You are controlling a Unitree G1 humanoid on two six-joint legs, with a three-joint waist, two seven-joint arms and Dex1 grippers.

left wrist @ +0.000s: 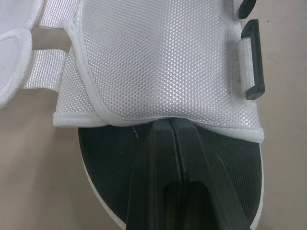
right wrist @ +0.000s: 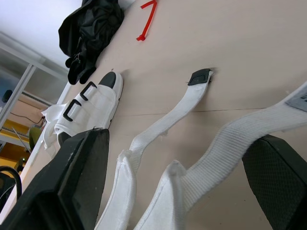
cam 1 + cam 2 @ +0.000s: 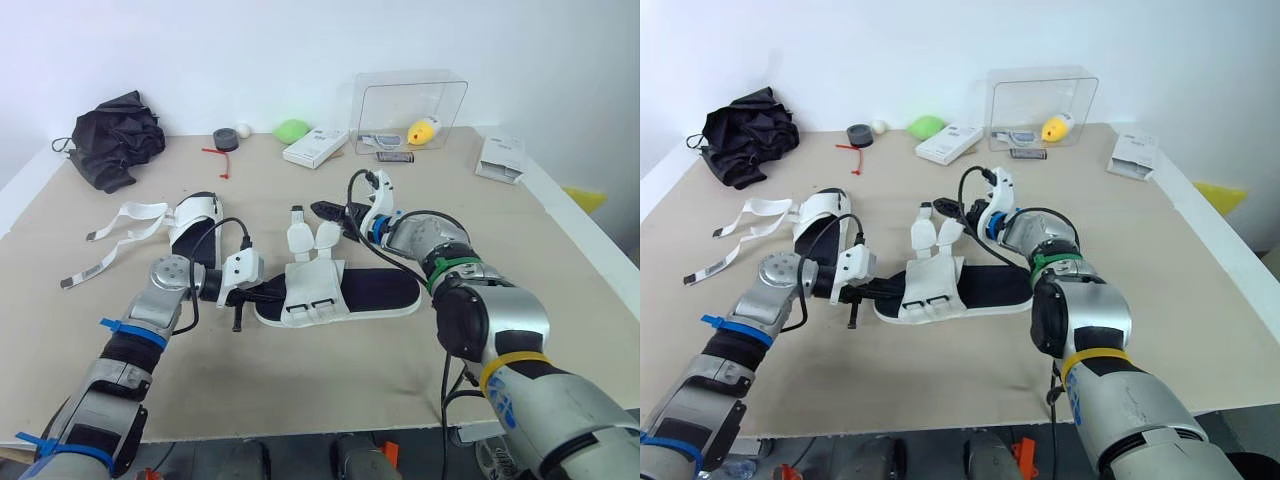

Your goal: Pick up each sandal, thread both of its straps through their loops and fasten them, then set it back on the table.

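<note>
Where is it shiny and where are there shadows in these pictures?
Left eye view: the clear box has pale glare on its walls, and the sandal casts just a soft shadow. Left wrist view: the white upper shines brightest in its middle, the sole is dark. Right wrist view: the straps lay thin shadows on the table.

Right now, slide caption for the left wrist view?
Left hand, shut, tips meeting the white mesh upper of the sandal, over its black footbed.

the sandal [image 1: 163, 62] upper is white woven mesh cloth, its sole [image 1: 105, 158] matt black; the table [image 3: 300, 370] looks like dull cardboard.
</note>
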